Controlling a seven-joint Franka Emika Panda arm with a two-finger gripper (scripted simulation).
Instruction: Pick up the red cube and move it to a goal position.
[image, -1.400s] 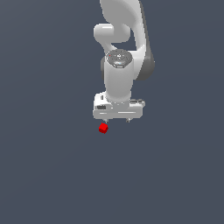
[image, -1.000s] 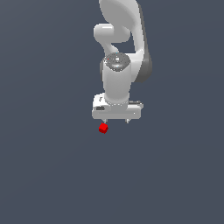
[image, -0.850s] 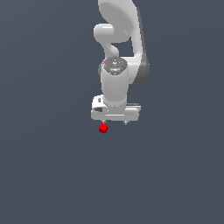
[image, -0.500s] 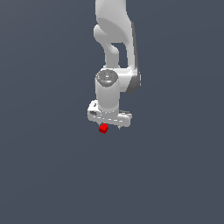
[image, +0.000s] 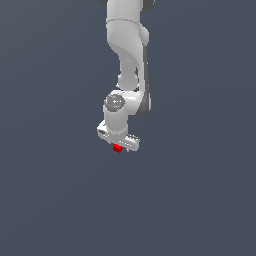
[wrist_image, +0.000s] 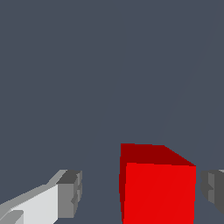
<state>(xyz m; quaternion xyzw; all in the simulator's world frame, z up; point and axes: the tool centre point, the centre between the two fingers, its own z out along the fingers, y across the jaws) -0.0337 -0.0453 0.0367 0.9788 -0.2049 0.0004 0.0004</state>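
Currently a white robot arm (image: 127, 60) reaches down over a plain dark grey floor (image: 50, 200). Its gripper (image: 119, 148) sits low, right at a small red cube (image: 117, 148). From the wrist view, the red cube (wrist_image: 157, 186) lies between the two fingers (wrist_image: 70, 194), which are spread apart, with a gap showing on each side of the cube.
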